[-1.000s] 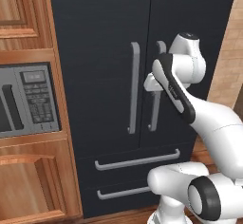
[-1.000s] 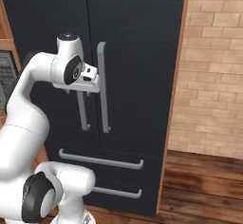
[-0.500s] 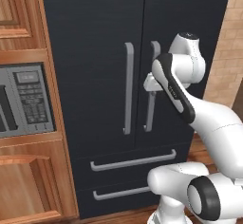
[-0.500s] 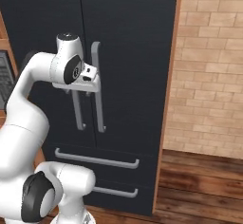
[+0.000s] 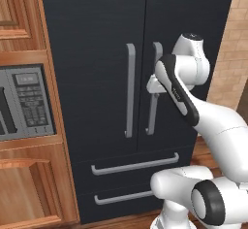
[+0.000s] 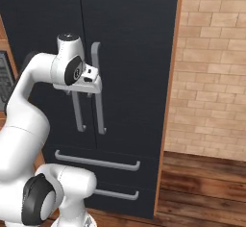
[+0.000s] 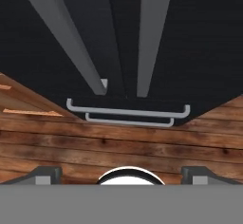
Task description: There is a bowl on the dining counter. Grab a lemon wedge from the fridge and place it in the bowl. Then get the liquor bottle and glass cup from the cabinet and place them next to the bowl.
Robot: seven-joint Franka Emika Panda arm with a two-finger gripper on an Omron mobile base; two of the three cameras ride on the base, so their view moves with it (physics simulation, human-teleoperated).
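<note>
The fingers (image 7: 121,174) stand wide apart with nothing between them; their two dark tips show at the lower corners of the hand view, pointing down along the fridge (image 5: 97,43) front toward the wooden floor (image 7: 118,142). The hand sits close to the two long grey bar handles at the centre seam, level with the upper part of the right handle (image 5: 154,87); whether it touches the bar cannot be told. Both doors are closed, so the lemon wedge inside is hidden. The step in hand is judged to be opening a door. To do it well, centre the open fingers on one bar only, not the left handle (image 5: 130,89) as well, close firmly, then pull along the door's swing arc, keeping the arm clear of the two drawer handles (image 5: 135,165) below.
</note>
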